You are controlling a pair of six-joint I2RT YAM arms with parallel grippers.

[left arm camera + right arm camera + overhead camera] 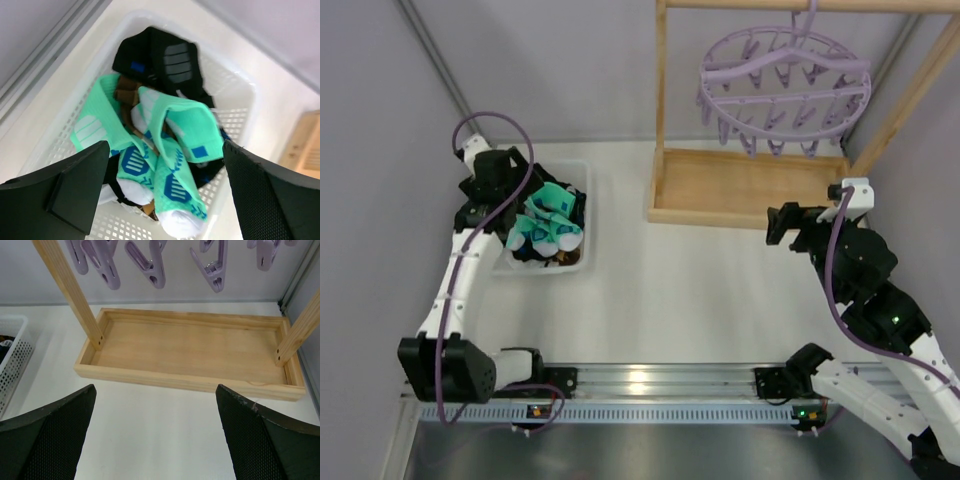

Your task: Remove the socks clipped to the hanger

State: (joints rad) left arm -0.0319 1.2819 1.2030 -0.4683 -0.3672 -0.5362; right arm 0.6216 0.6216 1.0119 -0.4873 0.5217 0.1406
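The pale-purple round hanger (783,92) hangs from the wooden rack with bare clips; its clips (150,265) show at the top of the right wrist view. The socks (546,226) lie piled in a white basket (583,190): mint-green ones with white toes (170,150) on top of a black sock with blue patches (160,55). My left gripper (165,195) is open and empty well above the pile. My right gripper (156,435) is open and empty over bare table in front of the rack's wooden tray (195,347).
The wooden rack (750,185) with its upright posts (67,287) stands at the back right. The white basket's corner (12,357) shows at the left of the right wrist view. Grey walls close in both sides.
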